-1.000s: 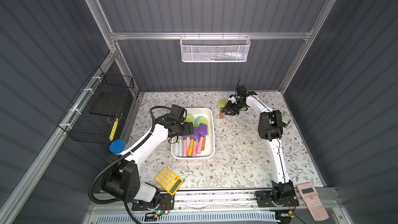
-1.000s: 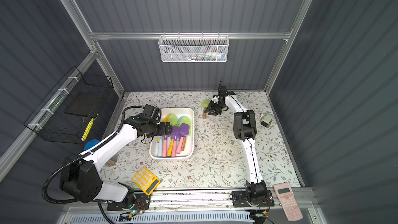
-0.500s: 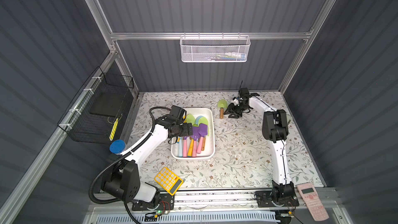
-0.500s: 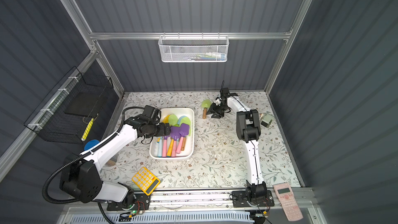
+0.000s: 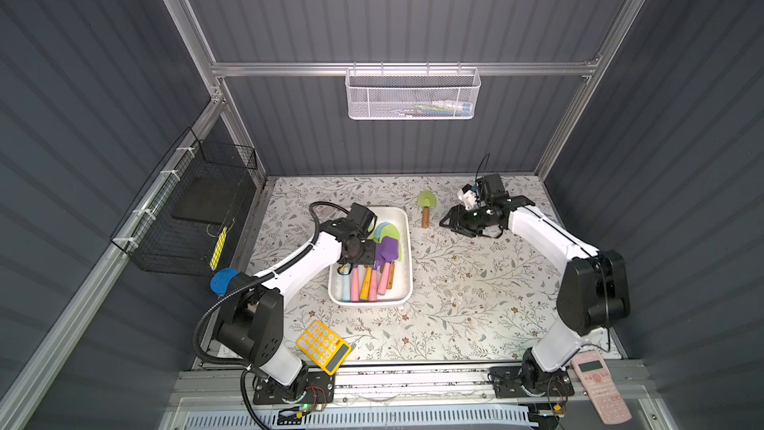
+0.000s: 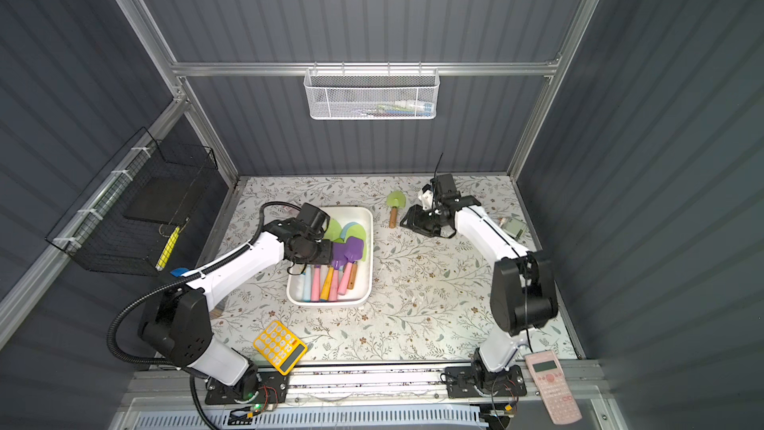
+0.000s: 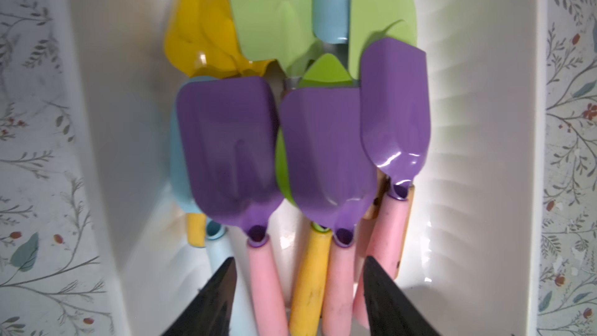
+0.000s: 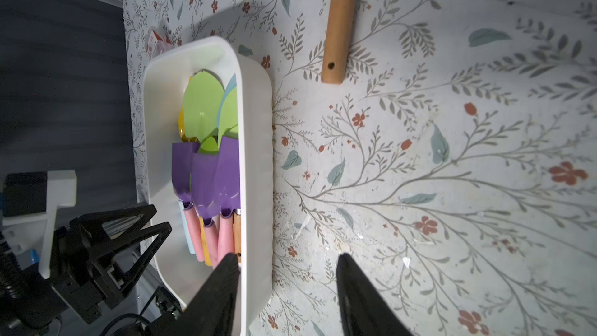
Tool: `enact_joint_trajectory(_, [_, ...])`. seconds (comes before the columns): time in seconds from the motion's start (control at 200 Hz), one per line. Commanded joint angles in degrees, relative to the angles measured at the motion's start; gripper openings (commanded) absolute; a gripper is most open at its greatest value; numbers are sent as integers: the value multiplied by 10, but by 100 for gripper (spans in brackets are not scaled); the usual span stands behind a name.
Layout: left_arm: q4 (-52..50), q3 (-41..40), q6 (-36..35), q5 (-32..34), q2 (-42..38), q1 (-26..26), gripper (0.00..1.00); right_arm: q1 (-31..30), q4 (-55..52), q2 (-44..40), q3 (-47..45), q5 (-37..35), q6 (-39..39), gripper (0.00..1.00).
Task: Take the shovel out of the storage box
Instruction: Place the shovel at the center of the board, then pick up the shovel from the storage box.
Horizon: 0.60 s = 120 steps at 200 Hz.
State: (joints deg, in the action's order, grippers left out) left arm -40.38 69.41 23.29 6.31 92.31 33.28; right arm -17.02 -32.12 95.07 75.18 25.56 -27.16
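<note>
White plastic storage box [image 5: 409,250], shallow and round-cornered, set on a floral tabletop [image 5: 475,304].

Contents: toy shovels laid lengthwise, blades toward the box's far end, handles toward its near end. Uppermost are three purple shovels [image 7: 226,150] with pink handles. Beneath them lie green, yellow and pale blue blades, with yellow, pale blue and wooden handles.

Left gripper [image 7: 298,263]: above the box, over the handle end. Jaws roughly half apart, above two pink handles and a yellow one. The fingers press no handle.

Right gripper [image 8: 287,258]: outside the box, to the right of its far right corner. Jaws parted, nothing between them.

Green shovel [image 5: 426,208], wooden handle: flat on the tabletop outside the box, between its far right corner and the right gripper, touching neither.

Yellow calculator [image 5: 323,347]: in front of the box's near left corner.

White mesh basket [image 5: 411,93]: on the wall behind the box.

Black wire basket [image 5: 186,208]: on the wall left of the box.
</note>
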Motion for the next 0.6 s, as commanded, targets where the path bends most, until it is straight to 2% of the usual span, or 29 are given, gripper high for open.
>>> enact_joint_trajectory(0.0, [-13,21,24,12,30,24,58,-39,1,-53,-44,-96,-6,51])
enact_joint_trajectory(0.28, [18,38,34,-15,86,54,51,-58,2,-193,-144,-111,-37,51])
enact_joint_trajectory(0.595, [12,77,39,-18,133,67,47,-58,-6,-247,-199,-102,-39,51])
